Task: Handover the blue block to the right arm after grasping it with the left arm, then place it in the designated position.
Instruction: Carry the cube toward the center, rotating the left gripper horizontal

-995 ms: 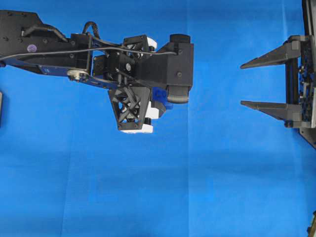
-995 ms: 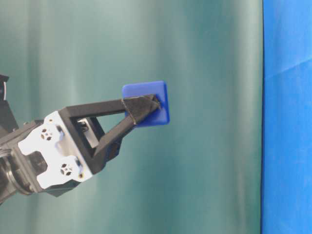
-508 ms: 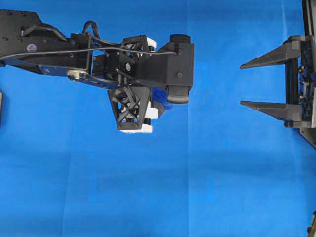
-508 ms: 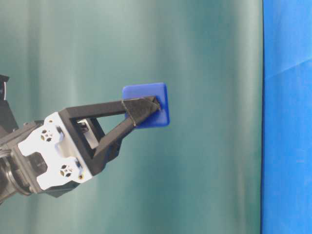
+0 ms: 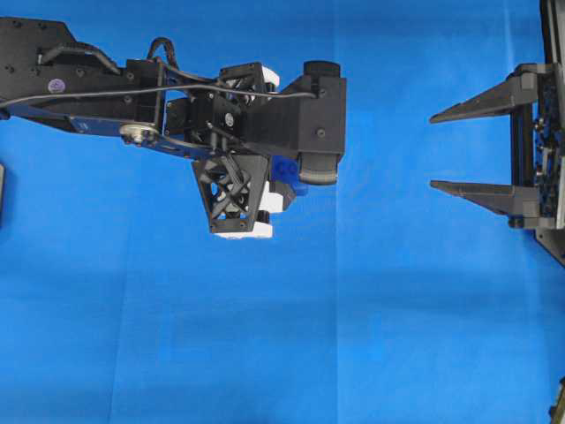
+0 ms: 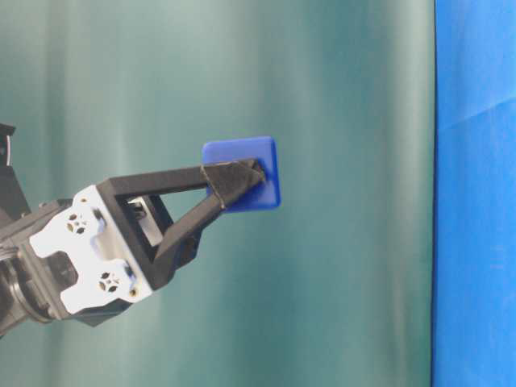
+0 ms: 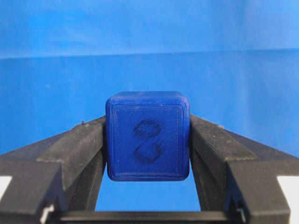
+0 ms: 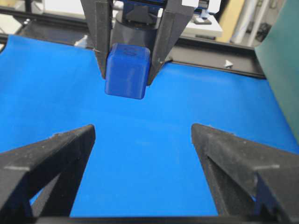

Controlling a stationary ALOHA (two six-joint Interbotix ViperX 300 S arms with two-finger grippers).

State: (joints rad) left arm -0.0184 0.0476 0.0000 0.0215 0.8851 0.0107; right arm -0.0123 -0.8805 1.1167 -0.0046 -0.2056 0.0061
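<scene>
currently held aloft: blue block (image 7: 147, 135) pinched between the fingertips of the left claw (image 6: 242, 181), well above the blue desk (image 5: 371, 336), only the tips biting its two side faces. right claw (image 5: 477, 150) spread wide, empty, well apart to the right, facing the block across open cloth.

likely trouble from here:
- closing on faces already covered by the left fingers (image 7: 77, 149), so clashing tips instead of a clean grip; safer to take the free faces.
- releasing on the left before a firm hold on the right, dropping the block to the desk.
- nudging the block during approach, twisting it in such a shallow tip grip.
- misjudged height, fingers (image 8: 51, 154) passing under the block, as hinted in the right wrist view.
</scene>
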